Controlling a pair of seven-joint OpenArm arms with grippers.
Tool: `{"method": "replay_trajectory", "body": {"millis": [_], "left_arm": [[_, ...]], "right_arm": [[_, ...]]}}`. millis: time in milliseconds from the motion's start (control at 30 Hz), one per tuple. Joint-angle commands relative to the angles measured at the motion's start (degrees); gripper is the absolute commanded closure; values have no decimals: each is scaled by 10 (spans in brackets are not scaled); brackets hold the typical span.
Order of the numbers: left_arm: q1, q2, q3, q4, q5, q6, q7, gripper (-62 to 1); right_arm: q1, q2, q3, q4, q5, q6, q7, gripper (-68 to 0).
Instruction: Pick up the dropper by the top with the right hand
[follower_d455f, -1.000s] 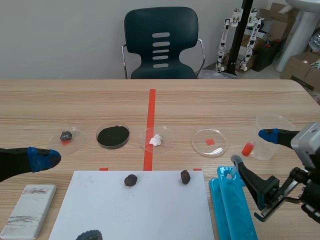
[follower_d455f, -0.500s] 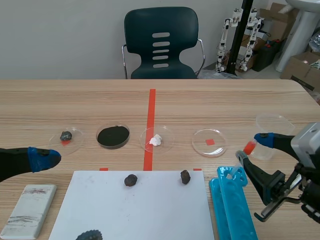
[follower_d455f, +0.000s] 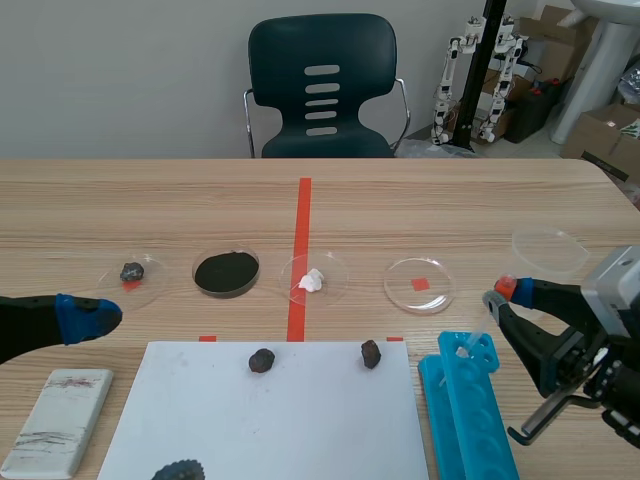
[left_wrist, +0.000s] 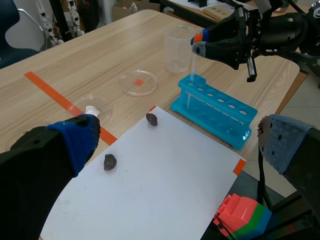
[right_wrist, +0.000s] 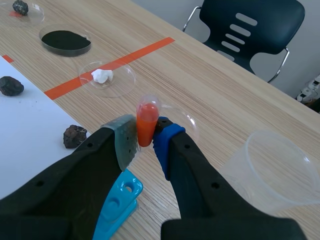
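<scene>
The dropper has an orange bulb (right_wrist: 146, 125) and a clear stem (left_wrist: 192, 75). It stands upright with its tip in the end hole of the blue tube rack (follower_d455f: 470, 400). My right gripper (right_wrist: 145, 137) is shut on the bulb, one pad pressed on each side. In the scene view the bulb (follower_d455f: 507, 288) shows at the right gripper (follower_d455f: 505, 297), low at the right. In the left wrist view the right gripper (left_wrist: 200, 42) holds the dropper above the rack (left_wrist: 215, 110). My left gripper (left_wrist: 177, 140) hangs open over the white sheet, holding nothing; in the scene view the left gripper (follower_d455f: 80, 315) is far left.
A clear beaker (follower_d455f: 548, 255) stands just behind the right gripper. Several petri dishes (follower_d455f: 420, 285) sit in a row across the table's middle. Two dark rocks (follower_d455f: 262, 360) lie on the white sheet (follower_d455f: 270, 420). A grey block (follower_d455f: 55, 420) lies at the front left.
The right gripper's fingers have come together onto the orange bulb, which shifted slightly right and up. The blue rack has shifted a little. The left arm has stayed still.
</scene>
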Motion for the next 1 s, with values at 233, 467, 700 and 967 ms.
{"method": "replay_trajectory", "body": {"millis": [233,467,700,967], "left_arm": [[-2,1,2,8,-7,1,-10,-623],[-2,1,2,8,-7,1,-10,-623],[-2,1,2,8,-7,1,-10,-623],[-2,1,2,8,-7,1,-10,-623]], "right_arm": [[13,3,6,8,5,-4,7,-11],[12,3,6,16,5,-4,19,-11],[-23,8,9,74,5,-9,17,-11],[-86,8,33,130,5,-11,17,-11]]}}
